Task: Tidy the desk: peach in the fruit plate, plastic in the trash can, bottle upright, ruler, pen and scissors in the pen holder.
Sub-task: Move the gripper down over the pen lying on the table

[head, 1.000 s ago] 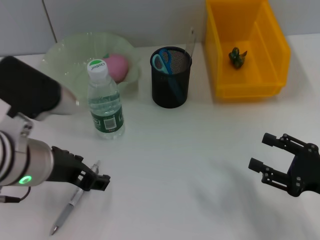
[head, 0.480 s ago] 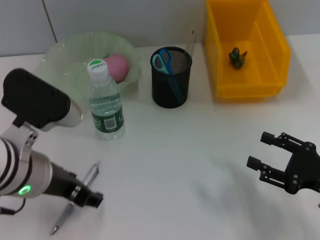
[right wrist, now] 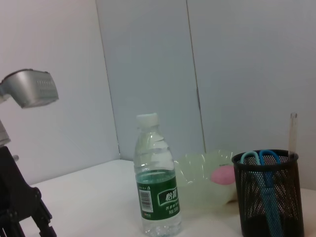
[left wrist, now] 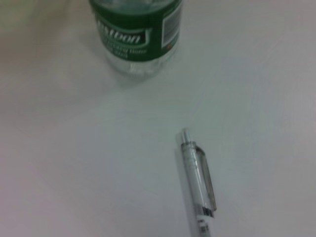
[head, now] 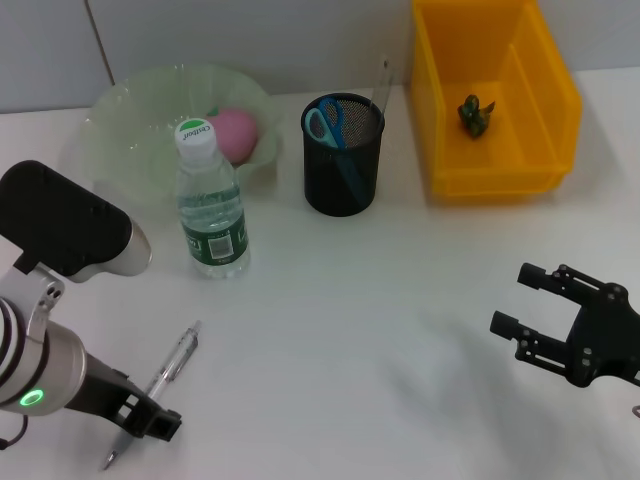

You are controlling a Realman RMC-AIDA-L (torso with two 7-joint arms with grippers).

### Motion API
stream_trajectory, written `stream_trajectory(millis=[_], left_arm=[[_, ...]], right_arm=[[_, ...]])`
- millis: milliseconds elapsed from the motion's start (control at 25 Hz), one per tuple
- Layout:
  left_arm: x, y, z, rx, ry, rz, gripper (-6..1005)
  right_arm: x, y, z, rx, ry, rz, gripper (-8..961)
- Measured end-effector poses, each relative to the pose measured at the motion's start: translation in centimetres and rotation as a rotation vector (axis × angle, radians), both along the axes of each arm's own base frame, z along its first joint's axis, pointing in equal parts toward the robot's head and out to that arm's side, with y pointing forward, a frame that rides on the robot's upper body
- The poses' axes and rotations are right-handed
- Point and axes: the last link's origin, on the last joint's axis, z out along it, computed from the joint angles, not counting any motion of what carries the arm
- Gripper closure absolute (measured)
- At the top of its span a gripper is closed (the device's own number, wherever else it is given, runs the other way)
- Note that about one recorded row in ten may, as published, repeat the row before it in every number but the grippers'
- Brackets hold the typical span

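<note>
Nearest the robot, the left gripper [head: 150, 420] has drawn back toward the body over the last second and now sits over the lower end of the pen [head: 160, 380]. The pen has not shifted and lies flat on the desk [head: 340, 330]. The fingers are spread, so the pen is not grasped. The right gripper [head: 540, 320] hovers wide and empty over the desk's right side, nearly unmoved.

Further back, the bottle [head: 210, 200] stands upright. Beyond it the peach [head: 235, 132] rests in the fruit plate [head: 130, 120], scissors [head: 325, 125] and ruler [head: 382, 85] stand in the pen holder [head: 342, 175], and the plastic [head: 475, 113] lies in the trash can [head: 555, 100].

Judgement: only the pen remains outstanding.
</note>
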Motion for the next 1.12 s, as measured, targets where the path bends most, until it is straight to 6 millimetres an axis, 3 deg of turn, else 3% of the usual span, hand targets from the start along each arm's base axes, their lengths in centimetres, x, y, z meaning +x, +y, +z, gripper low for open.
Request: stream_trajectory(millis=[920, 1120], left_arm=[[-0.9, 0.6, -0.1, -0.032, 0.011, 0.072, 381], [-0.8, 0.7, -0.2, -0.039, 0.014, 0.072, 615]], right_arm=[[0.0, -0.3, -0.1, -0.004, 0.007, 0.000, 219], [0.0, -0.4, -0.1, -0.005, 0.008, -0.002, 219]])
